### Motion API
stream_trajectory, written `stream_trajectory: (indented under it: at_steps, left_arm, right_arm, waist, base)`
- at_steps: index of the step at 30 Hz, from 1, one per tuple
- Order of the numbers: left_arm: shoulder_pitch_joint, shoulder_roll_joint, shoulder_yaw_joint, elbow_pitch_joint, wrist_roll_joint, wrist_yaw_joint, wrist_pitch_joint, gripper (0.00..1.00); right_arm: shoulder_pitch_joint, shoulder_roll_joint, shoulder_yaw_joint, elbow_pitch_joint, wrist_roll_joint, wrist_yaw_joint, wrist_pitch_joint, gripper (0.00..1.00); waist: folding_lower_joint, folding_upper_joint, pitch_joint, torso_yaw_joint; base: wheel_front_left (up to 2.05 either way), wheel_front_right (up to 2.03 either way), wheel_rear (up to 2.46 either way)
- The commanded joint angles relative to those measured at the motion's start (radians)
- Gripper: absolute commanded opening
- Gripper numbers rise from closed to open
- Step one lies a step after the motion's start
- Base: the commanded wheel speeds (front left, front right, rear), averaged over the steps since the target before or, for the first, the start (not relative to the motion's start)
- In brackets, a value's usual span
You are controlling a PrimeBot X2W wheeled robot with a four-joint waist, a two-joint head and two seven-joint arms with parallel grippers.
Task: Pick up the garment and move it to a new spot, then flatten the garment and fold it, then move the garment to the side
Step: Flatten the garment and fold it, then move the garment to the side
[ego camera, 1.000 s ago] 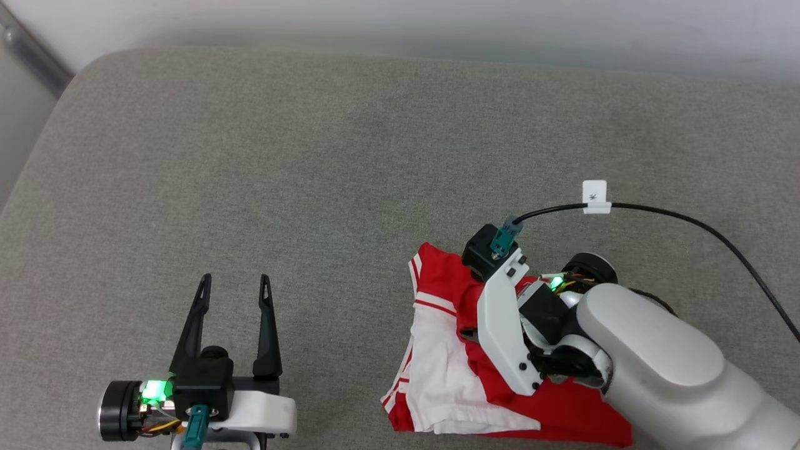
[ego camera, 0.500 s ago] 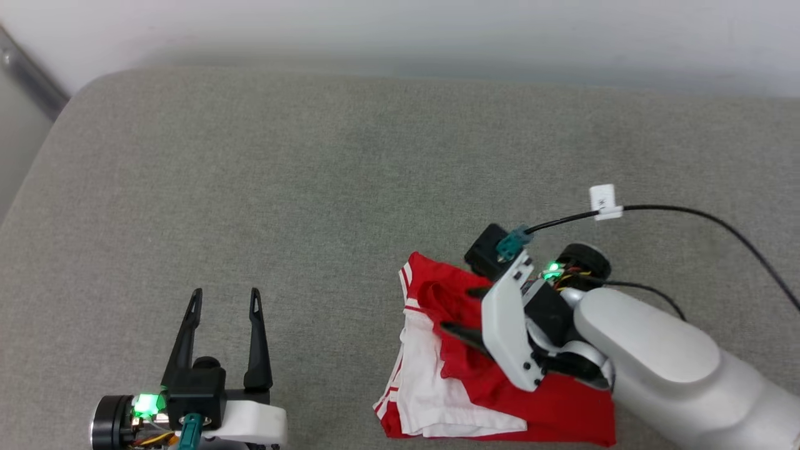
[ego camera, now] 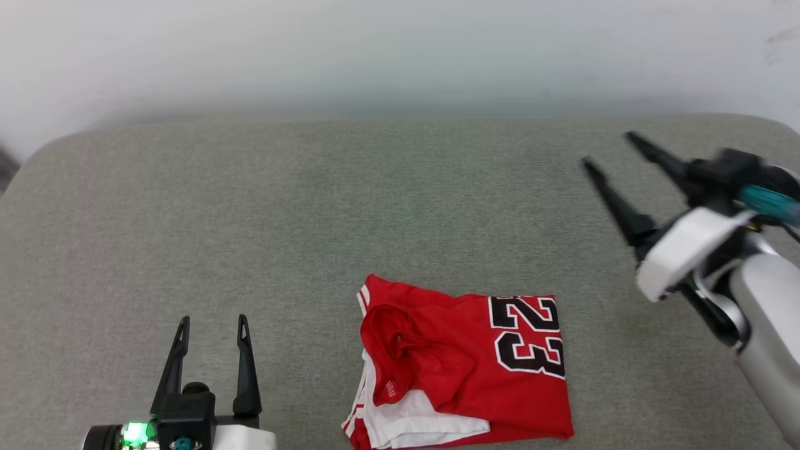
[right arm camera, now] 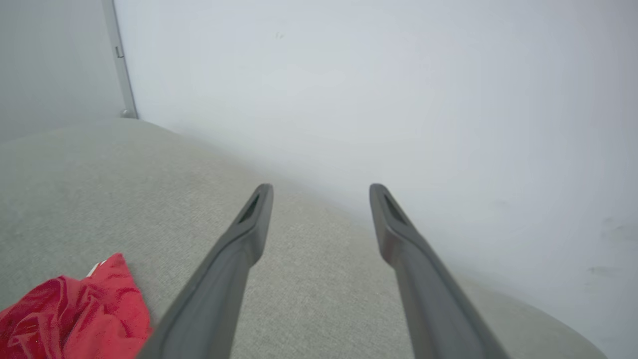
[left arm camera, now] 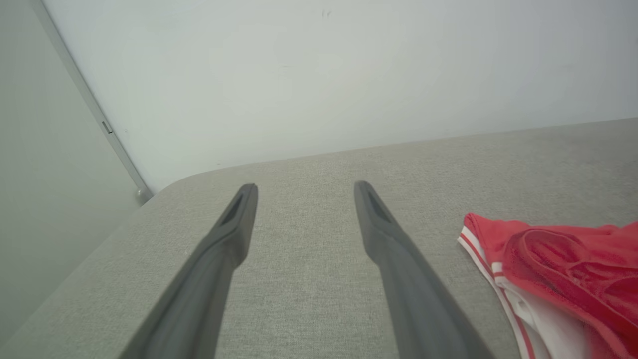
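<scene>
status: garment (ego camera: 462,362) lies on the worktop (ego camera: 300,212) as a compact, roughly square bundle at about 5 o'clock in the head view, close to the near edge; black-and-white number print (ego camera: 528,337) faces up on its 3 o'clock half; collar opening (ego camera: 400,328) is bunched toward its 10 o'clock corner; white sleeve (ego camera: 431,425) pokes out underneath at 7 o'clock; some wrinkle round the collar, so not a crisp fold

left tool (ego camera: 212,320) at 7 o'clock; fingers spread, nothing between them; beside the bundle, not touching it; right tool (ego camera: 609,149) at 3 o'clock, blurred; fingers spread wide, empty, well apart from the cloth

my read: folding looks done; step in hand is the last one, moving the bundle aside, or it's already placed; can't tell which from this; if the move is due, it calls for one tool brought down on an edge of the bundle, pinching through all layers, then a low carry or slide toward 9 or 3 o'clock; risk is catching the top layer only and peeling the fold open

surface: grey woven fabric cover, rounded corners, looks padded; room: plain pale wall (ego camera: 375,56) directly behind at 12 o'clock; thin metal strip (left arm camera: 89,99) runs down the wall by the corner in the left wrist view
</scene>
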Motion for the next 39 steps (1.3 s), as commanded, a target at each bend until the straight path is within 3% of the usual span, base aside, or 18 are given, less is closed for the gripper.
stream_trajectory:
  at_steps: [1,8,13,26,34,39]
  left_arm:
    - [0.016,0.001,0.005,-0.005,-0.003,0.003,-0.002,1.00]
    - [0.036,-0.006,0.003,-0.009,-0.004,0.000,-0.002,1.00]
    - [0.051,-0.006,0.002,-0.010,-0.006,-0.006,-0.002,1.00]
    - [0.073,-0.013,-0.007,0.001,-0.012,-0.034,-0.002,1.00]
    - [0.090,-0.020,0.003,-0.005,-0.013,-0.042,-0.002,1.00]
    - [0.090,-0.024,0.013,-0.009,-0.016,-0.044,-0.002,1.00]
  right_arm:
    - [0.068,0.016,-0.100,-0.002,-0.066,-0.001,-0.068,1.00]
    - [0.312,0.122,-0.442,-0.090,-0.242,-0.001,-0.168,1.00]
    - [0.483,0.223,-0.587,-0.216,-0.317,-0.001,-0.176,1.00]
    - [0.776,0.399,-0.685,-0.384,-0.391,-0.001,-0.175,1.00]
    - [0.834,0.430,-0.675,-0.406,-0.393,-0.001,-0.175,1.00]
    - [0.745,0.417,-0.661,-0.440,-0.392,-0.001,-0.176,1.00]
  waist:
    - [0.0000,0.0000,-0.012,-0.019]
    - [0.0000,0.0000,-0.030,-0.039]
    - [0.0000,0.0000,-0.045,-0.039]
    - [0.0000,0.0000,-0.081,-0.012]
    - [0.0000,0.0000,-0.090,-0.005]
    - [0.0000,0.0000,-0.086,-0.010]
  base:
    - [0.00,0.00,0.00]
    - [0.00,0.00,0.00]
    - [0.00,0.00,0.00]
    - [0.00,0.00,0.00]
    - [0.00,0.00,0.00]
    - [0.00,0.00,0.00]
